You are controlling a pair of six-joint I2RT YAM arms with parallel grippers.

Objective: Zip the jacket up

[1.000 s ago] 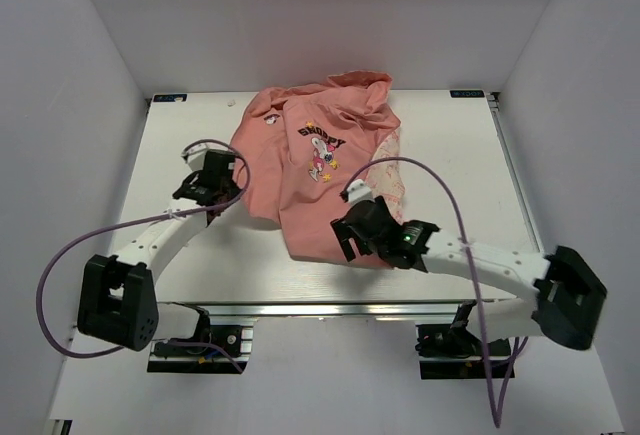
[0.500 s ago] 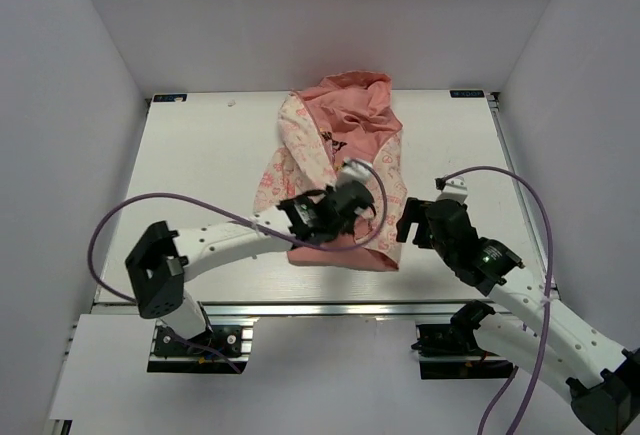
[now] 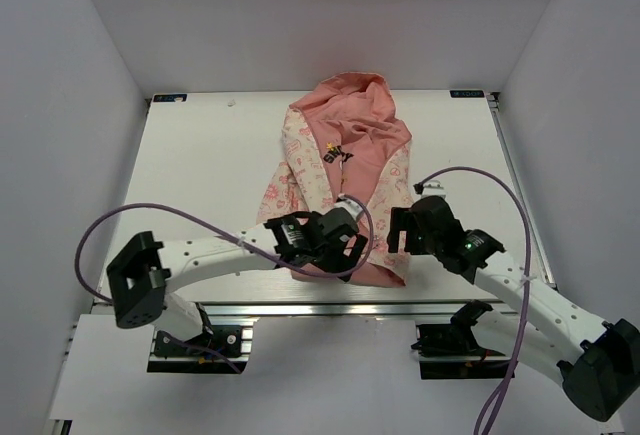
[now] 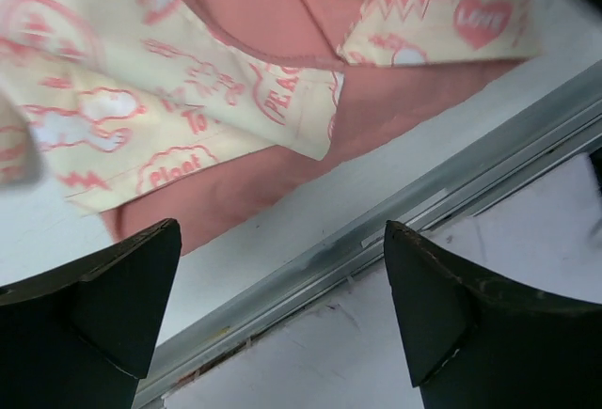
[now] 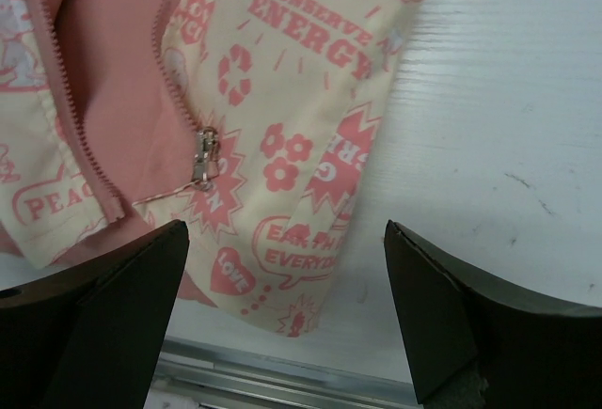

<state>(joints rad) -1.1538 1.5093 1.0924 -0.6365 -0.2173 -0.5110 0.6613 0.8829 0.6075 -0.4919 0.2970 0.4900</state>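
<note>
jacket (image 3: 345, 180) is lying front-up on the table (image 3: 200, 155), hem at 6 o'clock, left panel folded over since a second ago. left fingers (image 3: 345, 243) and right fingers (image 3: 402, 230) are hovering at the hem, both spread, empty. slider (image 5: 202, 158) is showing; joining can probably begin.

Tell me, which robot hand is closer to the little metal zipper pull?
The right. The right gripper hovers open just short of the zipper pull on the jacket. The left gripper is open over the hem, with the pull farther off.
</note>
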